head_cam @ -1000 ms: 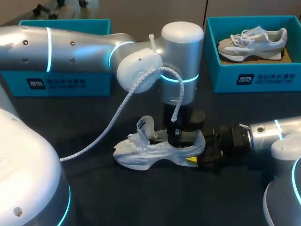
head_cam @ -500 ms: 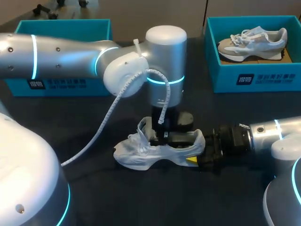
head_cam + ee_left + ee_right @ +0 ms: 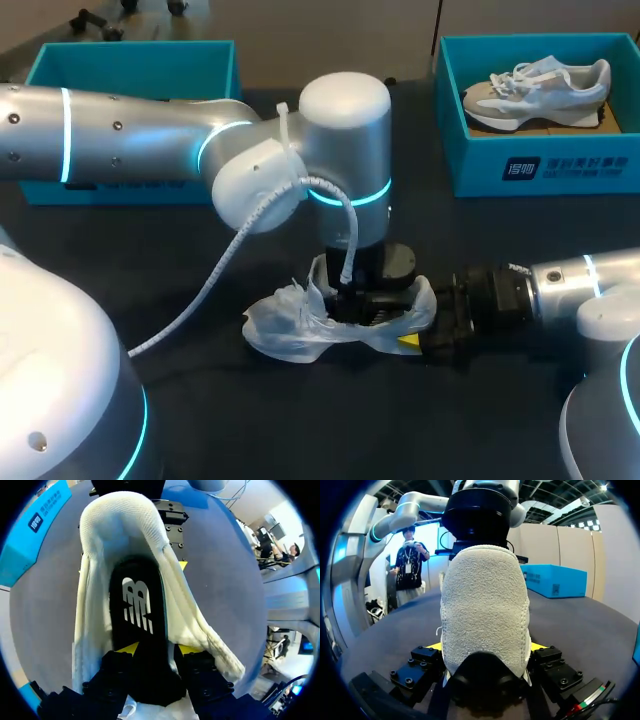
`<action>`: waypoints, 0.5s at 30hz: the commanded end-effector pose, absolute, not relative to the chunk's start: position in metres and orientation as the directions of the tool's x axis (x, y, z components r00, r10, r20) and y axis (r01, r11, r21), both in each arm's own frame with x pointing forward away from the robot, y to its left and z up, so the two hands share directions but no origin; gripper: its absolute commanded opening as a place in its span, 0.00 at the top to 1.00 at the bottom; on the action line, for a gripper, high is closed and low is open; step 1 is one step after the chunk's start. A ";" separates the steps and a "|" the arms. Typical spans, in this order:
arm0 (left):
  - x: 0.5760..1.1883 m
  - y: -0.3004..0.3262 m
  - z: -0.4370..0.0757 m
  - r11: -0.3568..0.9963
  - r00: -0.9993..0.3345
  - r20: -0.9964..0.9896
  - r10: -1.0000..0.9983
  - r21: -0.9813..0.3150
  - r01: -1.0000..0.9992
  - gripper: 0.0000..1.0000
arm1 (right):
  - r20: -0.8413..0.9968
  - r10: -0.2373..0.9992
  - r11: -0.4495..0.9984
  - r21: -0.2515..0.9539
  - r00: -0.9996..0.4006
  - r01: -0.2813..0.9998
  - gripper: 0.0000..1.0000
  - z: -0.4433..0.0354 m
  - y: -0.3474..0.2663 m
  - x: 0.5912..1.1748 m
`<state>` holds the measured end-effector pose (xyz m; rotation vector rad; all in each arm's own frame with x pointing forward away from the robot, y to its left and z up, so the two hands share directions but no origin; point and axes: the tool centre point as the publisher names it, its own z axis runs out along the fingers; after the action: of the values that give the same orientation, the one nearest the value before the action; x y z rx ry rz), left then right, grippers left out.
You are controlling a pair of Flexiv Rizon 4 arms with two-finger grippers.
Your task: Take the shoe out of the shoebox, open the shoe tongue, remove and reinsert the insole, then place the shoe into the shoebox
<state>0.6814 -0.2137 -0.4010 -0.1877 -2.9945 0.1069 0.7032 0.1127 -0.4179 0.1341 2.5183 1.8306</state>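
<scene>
A white shoe (image 3: 285, 335) lies on its sole on the dark table, toe to the left. My right gripper (image 3: 420, 338) comes in low from the right and is shut on its heel; in the right wrist view the heel (image 3: 485, 595) fills the space between the gripper's (image 3: 485, 647) yellow tips. My left gripper (image 3: 365, 295) points straight down into the shoe's opening. In the left wrist view the black insole (image 3: 137, 605) with a white logo lies inside the shoe (image 3: 120, 525). Its near end sits between the spread fingers of the left gripper (image 3: 157, 649).
A teal shoebox (image 3: 130, 50) stands at the back left, partly behind my left arm. Another teal shoebox (image 3: 540, 165) at the back right holds a grey-and-white shoe (image 3: 540, 85). A white cable hangs from the left wrist toward the table's front left.
My left arm has shifted left and sunk lower into the shoe. Its fingers have spread apart from shut. The right arm has kept still.
</scene>
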 end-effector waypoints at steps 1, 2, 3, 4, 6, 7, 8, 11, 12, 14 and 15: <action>0.676 -0.220 -0.408 0.990 -0.989 0.087 0.122 -0.074 0.116 0.57 | 0.030 0.087 0.308 0.950 -0.996 0.055 1.00 -0.417 0.115 0.704; 0.677 -0.221 -0.408 0.990 -0.989 0.088 0.123 -0.074 0.116 0.58 | 0.030 0.087 0.308 0.950 -0.996 0.055 1.00 -0.417 0.115 0.704; 0.679 -0.222 -0.409 0.991 -0.991 0.064 0.115 -0.073 0.110 0.57 | 0.030 0.087 0.308 0.950 -0.996 0.055 1.00 -0.417 0.115 0.704; 0.680 -0.223 -0.410 0.992 -0.993 0.043 0.110 -0.072 0.106 0.57 | 0.030 0.087 0.308 0.950 -0.996 0.055 1.00 -0.417 0.115 0.704; 0.682 -0.224 -0.412 0.992 -0.994 0.022 0.107 -0.074 0.105 0.57 | 0.030 0.087 0.308 0.950 -0.996 0.055 1.00 -0.417 0.115 0.704; 0.684 -0.225 -0.413 0.992 -0.995 0.006 0.101 -0.072 0.100 0.58 | 0.030 0.087 0.308 0.950 -0.996 0.055 1.00 -0.417 0.115 0.704; 0.686 -0.226 -0.415 0.993 -0.996 -0.017 0.093 -0.069 0.094 0.58 | 0.030 0.087 0.308 0.950 -0.996 0.055 1.00 -0.417 0.115 0.704; 0.691 -0.228 -0.418 0.995 -0.995 -0.061 0.074 -0.059 0.078 0.62 | 0.030 0.087 0.308 0.950 -0.996 0.055 1.00 -0.417 0.115 0.704; 0.693 -0.228 -0.418 0.996 -0.996 -0.062 0.071 -0.057 0.075 0.65 | 0.030 0.087 0.308 0.950 -0.996 0.055 1.00 -0.417 0.115 0.704; 0.697 -0.229 -0.418 0.997 -0.994 -0.090 0.056 -0.054 0.061 0.68 | 0.030 0.087 0.308 0.950 -0.996 0.055 1.00 -0.417 0.115 0.704; 0.700 -0.229 -0.418 0.997 -0.994 -0.093 0.053 -0.053 0.058 0.69 | 0.030 0.087 0.308 0.950 -0.996 0.055 1.00 -0.417 0.115 0.704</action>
<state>0.6927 -0.2210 -0.4078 -0.0995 -3.1984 0.1011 0.7047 0.1113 -0.4191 0.1367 2.5174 1.8292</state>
